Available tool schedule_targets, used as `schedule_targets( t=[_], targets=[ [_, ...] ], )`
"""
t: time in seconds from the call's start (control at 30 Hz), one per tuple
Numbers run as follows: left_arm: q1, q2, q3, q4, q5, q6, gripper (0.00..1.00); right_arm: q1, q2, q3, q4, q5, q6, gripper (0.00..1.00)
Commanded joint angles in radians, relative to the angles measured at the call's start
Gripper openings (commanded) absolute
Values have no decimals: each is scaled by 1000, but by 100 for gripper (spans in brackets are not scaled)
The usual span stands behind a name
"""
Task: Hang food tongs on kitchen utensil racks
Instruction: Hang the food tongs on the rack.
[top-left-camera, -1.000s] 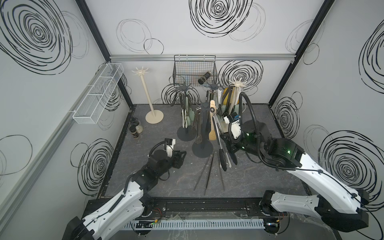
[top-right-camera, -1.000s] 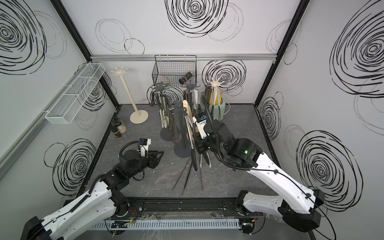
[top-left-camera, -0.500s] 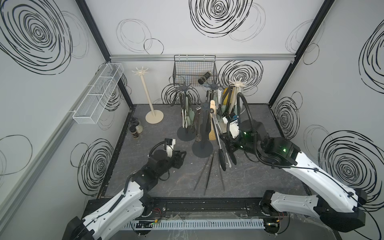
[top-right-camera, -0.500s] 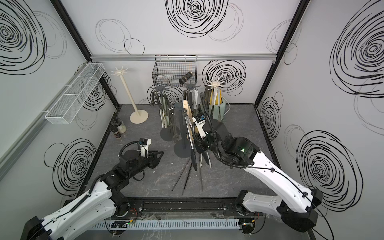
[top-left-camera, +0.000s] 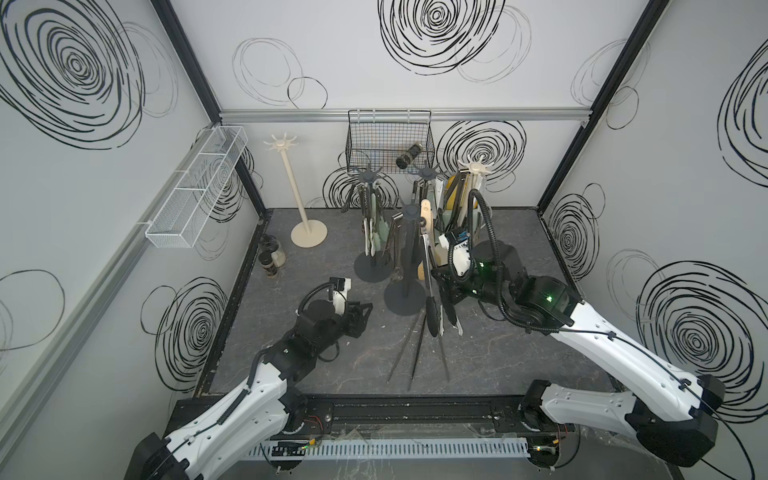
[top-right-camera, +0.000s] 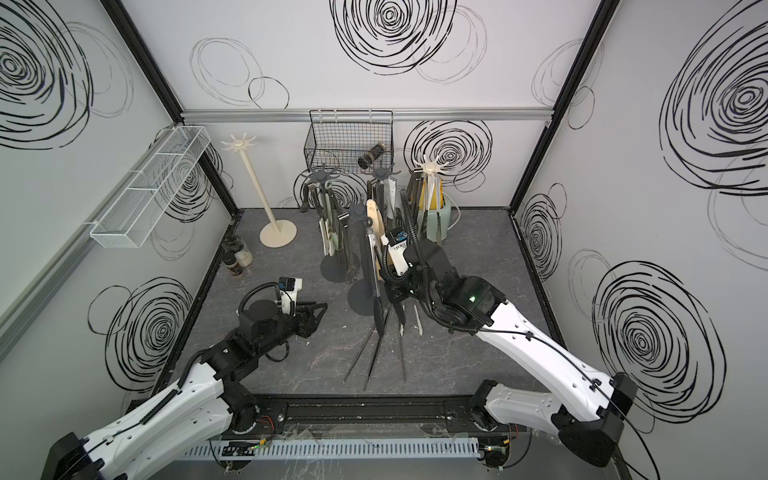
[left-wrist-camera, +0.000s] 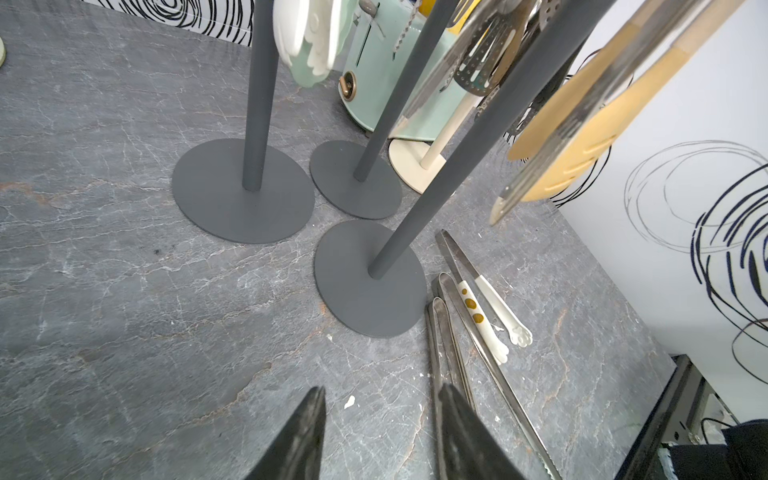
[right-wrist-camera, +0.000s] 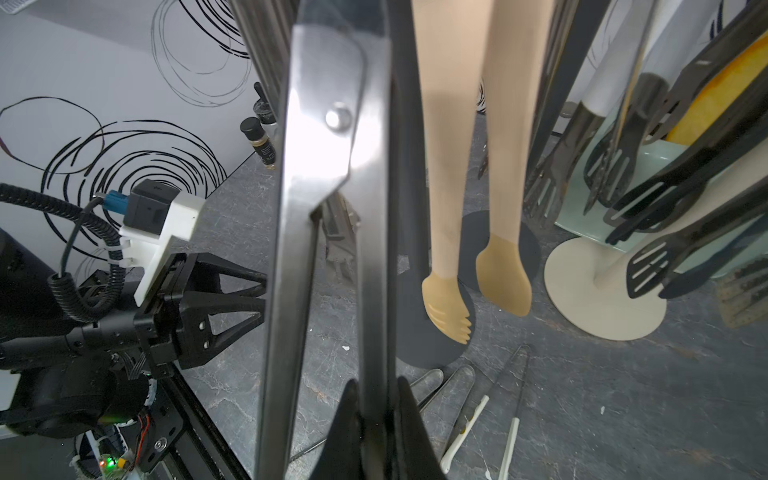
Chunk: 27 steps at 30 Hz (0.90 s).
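Loose tongs (left-wrist-camera: 469, 307) on table (left-wrist-camera: 124, 291), just before nearest rack (left-wrist-camera: 365, 286)

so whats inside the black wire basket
One dark cylindrical container lies tilted in the black wire basket. Rack crowns partly cover its lower edge, so anything there is hidden.

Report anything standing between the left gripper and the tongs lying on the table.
Nothing visible does. The left gripper is open, the steel tongs lie just ahead of it, and the nearest dark rack's base sits beside them, not across the path.
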Motion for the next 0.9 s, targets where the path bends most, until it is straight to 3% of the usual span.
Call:
schedule_targets(
  t=[0.0,0.23,0.87],
  targets=[
    [-6,-6,-14,53,-7,5,49,-18,21,-62,-29,-35,25,1],
    [-6,-1,-21,61,-5,5,49,-43,50,-141,94,-36,45,11],
    [-1,8,-25,68,-9,7,49,-57,100,-202,244,-24,55,20]
  ],
)
